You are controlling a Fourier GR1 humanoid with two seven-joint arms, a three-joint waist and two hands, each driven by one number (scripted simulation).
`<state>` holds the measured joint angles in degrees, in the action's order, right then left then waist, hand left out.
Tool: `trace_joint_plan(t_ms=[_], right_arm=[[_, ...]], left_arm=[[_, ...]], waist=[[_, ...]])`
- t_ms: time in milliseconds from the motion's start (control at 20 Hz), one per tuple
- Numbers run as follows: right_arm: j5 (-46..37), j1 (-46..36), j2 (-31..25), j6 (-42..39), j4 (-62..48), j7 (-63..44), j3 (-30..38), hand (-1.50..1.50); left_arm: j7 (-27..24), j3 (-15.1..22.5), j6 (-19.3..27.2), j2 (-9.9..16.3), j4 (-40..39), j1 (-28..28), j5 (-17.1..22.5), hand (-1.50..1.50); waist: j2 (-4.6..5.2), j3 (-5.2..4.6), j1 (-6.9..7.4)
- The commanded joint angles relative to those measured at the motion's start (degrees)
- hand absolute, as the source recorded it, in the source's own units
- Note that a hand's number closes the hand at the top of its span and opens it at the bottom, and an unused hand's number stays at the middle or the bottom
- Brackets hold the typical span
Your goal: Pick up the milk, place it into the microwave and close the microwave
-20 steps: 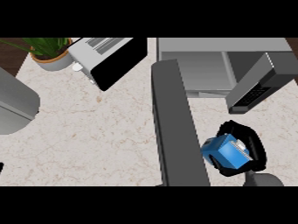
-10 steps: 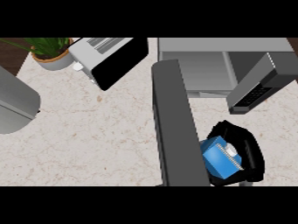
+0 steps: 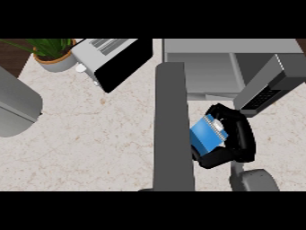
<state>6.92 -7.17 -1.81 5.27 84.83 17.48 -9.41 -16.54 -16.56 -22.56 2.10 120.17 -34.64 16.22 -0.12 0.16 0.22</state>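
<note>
Setting: a pale speckled counter [image 3: 95, 134] is seen from steeply above, filling most of the frame
Milk: a blue carton [image 3: 208, 134] with a white top is found right of centre, in the lower half of the frame, tilted and enclosed by a hand
Right hand: the black right hand [image 3: 233, 137] is curled round the milk, fingers wrapped over its upper and right sides and the thumb below it; its grey forearm enters from the lower right edge
Left hand: only a small black bit of it can be made out at the lower left edge of the frame
Microwave: the grey microwave [image 3: 212, 67] is placed at the upper right, its cavity open toward the viewer, just above the held carton
Microwave door: the open door [image 3: 173, 130] is seen edge-on as a long grey bar running down the middle of the frame, just left of the milk
Other things: a toaster oven [image 3: 112, 56] and a potted plant [image 3: 52, 56] are set at the upper left; a large grey rounded object [image 3: 6, 103] is at the left edge
Step in hand: the carrying step is judged to be under way, the milk gripped but not yet inside the cavity
Next move: the carton would need to be brought up the frame into the opening, kept clear of the door, and released there; the door is left to be swung shut afterwards
</note>
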Motion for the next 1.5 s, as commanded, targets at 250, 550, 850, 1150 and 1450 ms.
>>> trace_joint_plan(t_ms=[250,550,850,1150,1450], right_arm=[[-3.94,-18.02,1.46,11.5,-18.85,-4.46,6.23,1.5],[-1.44,-27.59,0.47,8.52,-39.33,6.97,12.7,1.5],[-2.12,-34.86,-1.74,6.37,-55.94,18.74,16.63,1.5],[-3.85,-40.32,-1.51,9.25,-64.74,28.56,18.36,1.5],[-5.45,-46.8,-3.47,15.01,-70.96,28.95,19.78,1.5]], left_arm=[[0.35,-3.81,-3.04,2.86,-3.8,2.6,2.98,-1.5],[-0.12,-3.45,-2.95,1.75,-5.94,5.11,0.61,-1.5],[0.52,-5.77,-4.85,2.97,-7.92,5.42,2.21,-1.5],[-1.73,-5.09,-5.24,2.26,-10.42,7.34,-0.63,-1.5],[3.02,-2.52,-2.65,1.25,-7.43,10.47,-0.49,-1.5]], waist=[[0.34,-0.16,1.02],[0.58,-0.11,1.37],[0.71,-0.09,1.68],[1.06,-0.07,2.48],[1.63,0.01,3.64]])
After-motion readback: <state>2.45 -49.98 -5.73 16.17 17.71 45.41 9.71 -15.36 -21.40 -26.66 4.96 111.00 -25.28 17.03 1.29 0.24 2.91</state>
